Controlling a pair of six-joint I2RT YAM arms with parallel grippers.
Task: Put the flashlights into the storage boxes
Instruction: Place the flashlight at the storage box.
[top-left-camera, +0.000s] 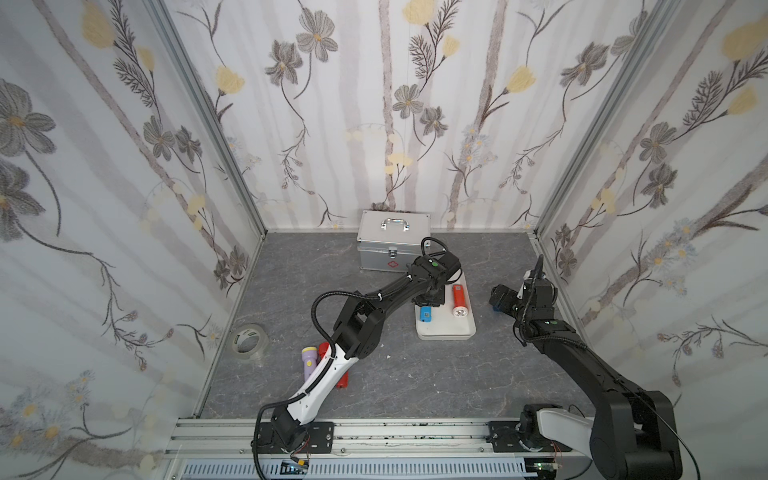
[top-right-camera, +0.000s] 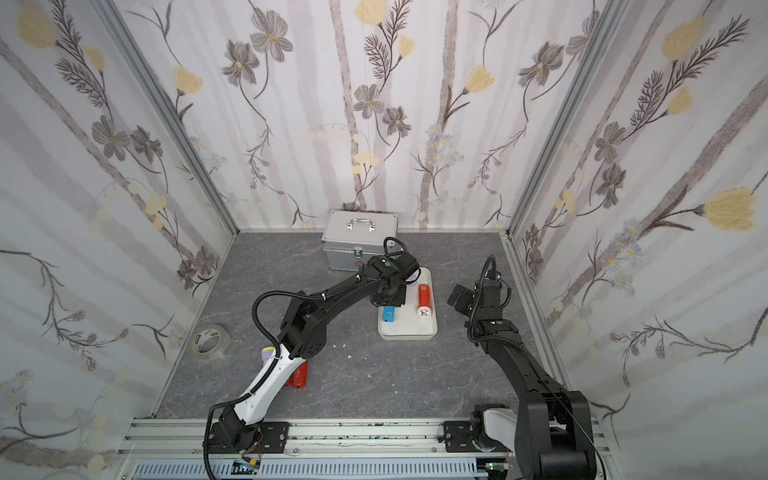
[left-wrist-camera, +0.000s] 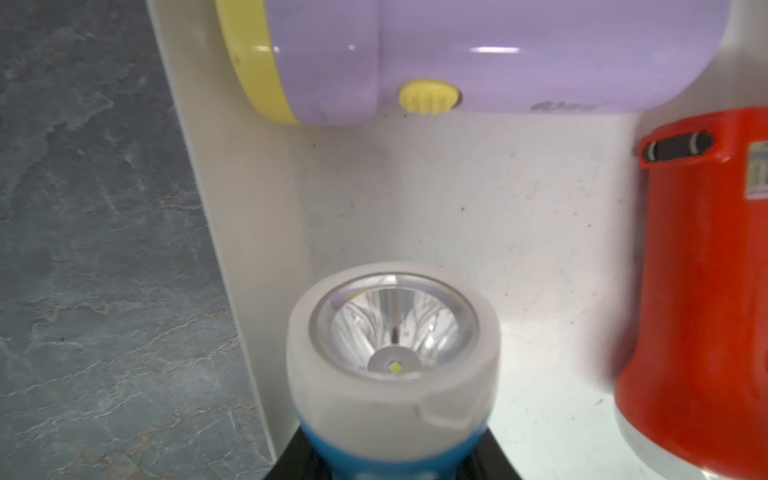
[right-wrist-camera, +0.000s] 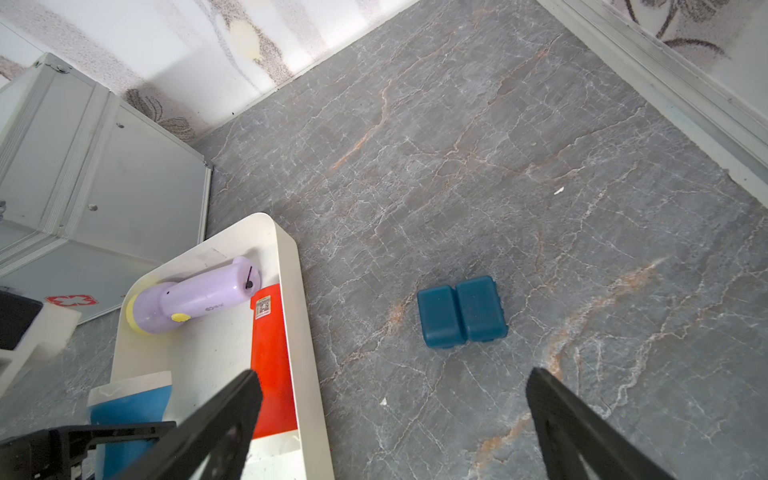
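Blue flashlight (left-wrist-camera: 390, 374) pinched in left pincer (top-left-camera: 427, 306), inside tray (left-wrist-camera: 232, 208) beside its rim; right pincer (right-wrist-camera: 395, 378) spread, empty. I reckon release could roll it against lilac flashlight (left-wrist-camera: 498, 54) or over rim.

Red flashlight (top-left-camera: 458, 298), lilac flashlight (right-wrist-camera: 199, 297), in white tray (top-left-camera: 446, 331)

Floral wallpaper walls (top-left-camera: 395, 104) on three sides; grey marbled floor (top-left-camera: 415, 374); aluminium corner posts (top-left-camera: 217, 137).
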